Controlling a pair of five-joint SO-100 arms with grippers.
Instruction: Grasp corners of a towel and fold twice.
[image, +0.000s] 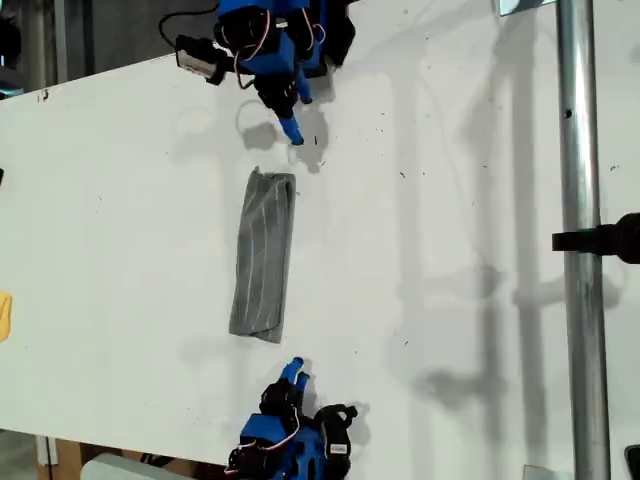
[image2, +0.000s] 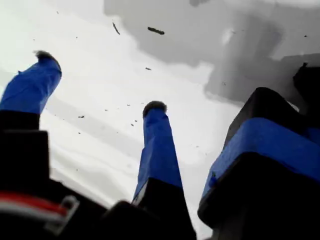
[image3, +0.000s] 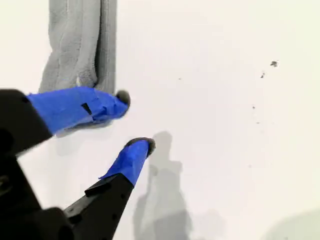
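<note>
The towel (image: 264, 256) lies on the white table (image: 120, 200) as a long narrow grey strip with thin pale stripes, running from far to near. My second gripper (image: 296, 368) (image3: 135, 121) stands open just off the strip's near end (image3: 80, 45), a little toward the exterior view's right, with nothing between its fingers. My first gripper (image: 293, 126) (image2: 100, 82) hovers open by the far end, its fingers (image2: 156, 145) spread wide over bare table. The towel does not show in the first wrist view.
A shiny metal pole (image: 580, 200) with a black clamp (image: 605, 240) crosses the exterior view's right side. A small yellow object (image: 4, 315) lies at that view's left edge. Both arm bases sit at the table's far and near edges.
</note>
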